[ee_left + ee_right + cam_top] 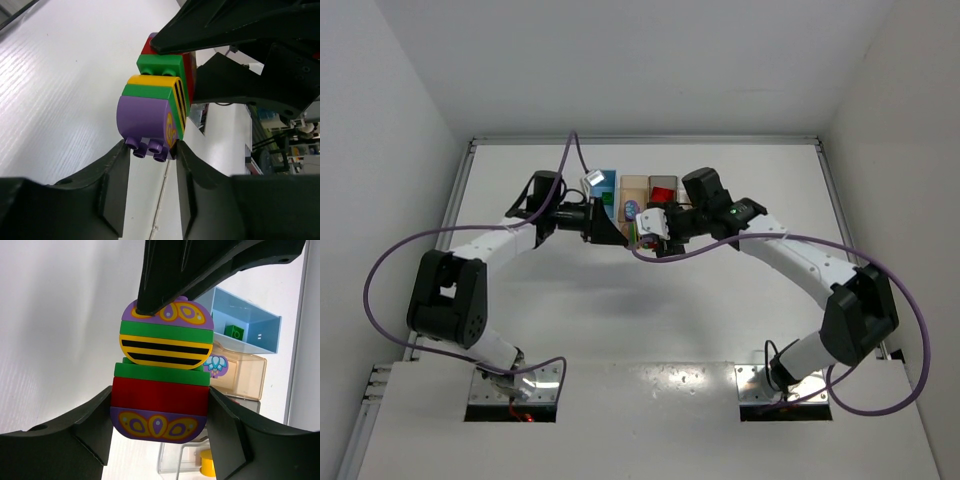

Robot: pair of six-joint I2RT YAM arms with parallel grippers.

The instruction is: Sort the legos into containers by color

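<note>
Both grippers hold one lego clump (162, 367) between them above the table. It stacks purple, green, striped yellow, green, red and purple bricks. My left gripper (150, 148) is shut on the purple studded end (142, 115). My right gripper (159, 407) is shut on the red and purple end. In the top view the left gripper (618, 232) and right gripper (648, 228) meet just in front of the bins. A blue bin (262, 322) holds a green brick (233, 332), a tan bin (247, 377) holds a purple brick (216, 365), and a clear bin (172, 465) holds a yellow brick (206, 463).
In the top view the blue bin (605, 180), the tan bin (634, 183) and a dark grey bin (663, 179) with a red brick (662, 194) stand in a row at the back centre. White walls close in the table.
</note>
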